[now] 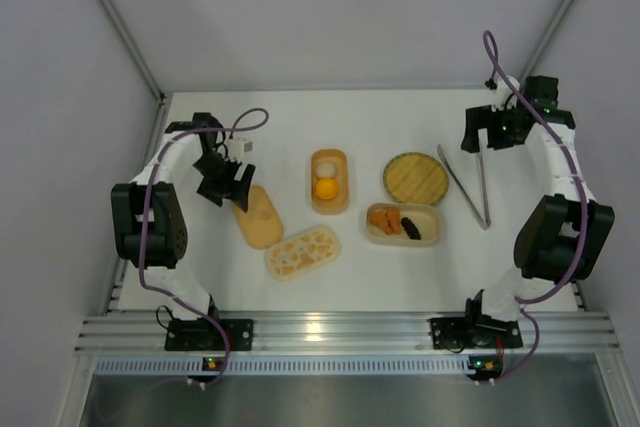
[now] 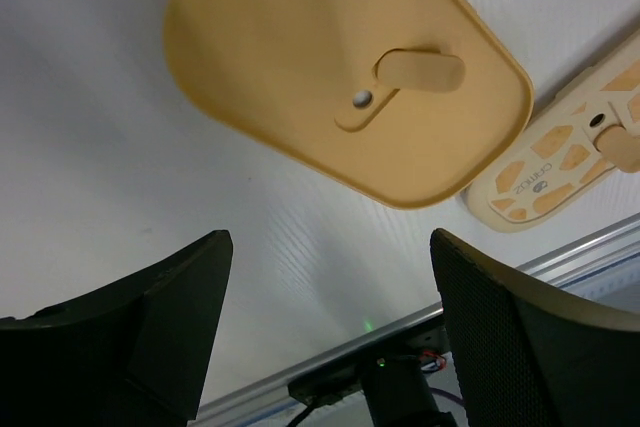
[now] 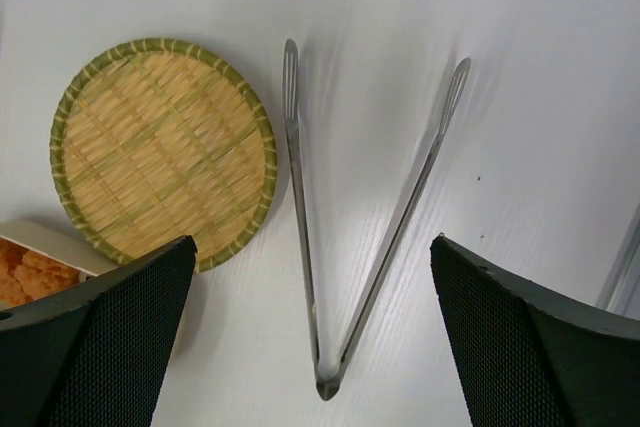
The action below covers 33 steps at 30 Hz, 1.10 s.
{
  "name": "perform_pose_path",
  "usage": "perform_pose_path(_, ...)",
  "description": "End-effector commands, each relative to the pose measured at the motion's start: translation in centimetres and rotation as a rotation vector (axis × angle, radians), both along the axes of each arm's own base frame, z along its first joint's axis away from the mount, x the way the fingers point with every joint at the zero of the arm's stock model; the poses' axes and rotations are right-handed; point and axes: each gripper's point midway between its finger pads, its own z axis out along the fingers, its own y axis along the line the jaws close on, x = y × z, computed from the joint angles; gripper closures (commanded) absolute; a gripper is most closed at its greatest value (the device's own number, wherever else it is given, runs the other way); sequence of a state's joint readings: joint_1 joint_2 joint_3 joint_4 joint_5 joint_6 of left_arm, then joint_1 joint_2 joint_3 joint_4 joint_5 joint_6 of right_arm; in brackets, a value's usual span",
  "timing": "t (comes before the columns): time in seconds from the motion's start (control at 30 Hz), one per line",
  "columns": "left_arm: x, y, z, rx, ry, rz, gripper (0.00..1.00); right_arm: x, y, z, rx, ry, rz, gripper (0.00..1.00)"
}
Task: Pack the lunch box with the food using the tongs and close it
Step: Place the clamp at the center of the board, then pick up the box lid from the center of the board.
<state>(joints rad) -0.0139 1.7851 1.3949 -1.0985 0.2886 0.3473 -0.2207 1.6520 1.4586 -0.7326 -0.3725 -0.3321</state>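
Observation:
The silver tongs point(image 1: 467, 187) lie flat on the table at the right, arms spread in a V, with the hinge point(image 3: 326, 385) between my right fingers in the wrist view. My right gripper point(image 1: 483, 141) point(image 3: 312, 247) hovers open above them and holds nothing. One open tan lunch box tray point(image 1: 345, 183) holds a whitish ball point(image 1: 326, 166) and a yellow-orange ball point(image 1: 325, 189). A second tray point(image 1: 403, 239) holds orange chunks point(image 1: 384, 219) and a dark piece point(image 1: 413, 225). My left gripper point(image 1: 228, 187) point(image 2: 330, 287) is open and empty beside a plain tan lid point(image 1: 258, 217) point(image 2: 340, 77).
A patterned lid point(image 1: 302, 251) point(image 2: 560, 162) lies in front of the plain one. A round woven yellow plate point(image 1: 415, 178) point(image 3: 165, 152) sits just left of the tongs. The metal rail of the table's near edge point(image 2: 420, 322) runs below my left fingers.

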Motion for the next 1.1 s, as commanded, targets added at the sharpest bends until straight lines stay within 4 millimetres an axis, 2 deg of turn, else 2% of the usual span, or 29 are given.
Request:
perform_pose_path(0.0,-2.3,-0.1,-0.1,0.005,0.126,0.122,0.15,-0.6,0.5,1.5,0.021,0.002,0.025,0.01)
perform_pose_path(0.13,-3.0,-0.7,-2.1,0.001,0.219,0.238,0.2,-0.7,0.2,2.1,0.009,0.002,0.018,0.01)
perform_pose_path(0.23,-2.6,-1.0,-3.2,-0.002,0.231,0.3,0.27,-1.0,0.2,2.9,0.001,-0.01,0.011,0.01)
perform_pose_path(0.27,-1.9,-0.9,-3.5,0.01,0.214,0.318,0.35,-1.1,0.2,3.0,0.001,-0.011,0.009,0.01)
perform_pose_path(0.4,-1.0,-1.0,-5.2,0.039,0.233,0.369,0.52,-1.6,0.1,3.9,-0.013,-0.026,0.002,0.01)
perform_pose_path(0.6,0.0,-1.6,-6.7,0.07,0.244,0.391,0.59,-2.2,0.0,4.6,-0.019,-0.038,-0.013,0.01)
perform_pose_path(0.77,1.2,-1.2,-8.4,0.107,0.252,0.401,0.72,-2.8,-0.1,4.9,-0.031,-0.043,-0.023,0.0)
perform_pose_path(0.9,4.3,-0.8,-8.5,0.119,0.167,0.42,0.82,-3.1,-0.2,5.1,-0.038,-0.046,-0.028,0.01)
perform_pose_path(0.93,5.9,-0.7,-8.1,0.113,0.117,0.423,0.85,-3.2,-0.2,5.1,-0.039,-0.045,-0.03,0.01)
perform_pose_path(1.03,7.5,-0.4,-8.5,0.128,0.093,0.423,0.9,-3.3,-0.2,5.0,-0.038,-0.044,-0.036,0.01)
perform_pose_path(1.07,8.3,-0.3,-8.2,0.133,0.08,0.422,0.94,-3.4,-0.1,5.0,-0.037,-0.042,-0.036,0.01)
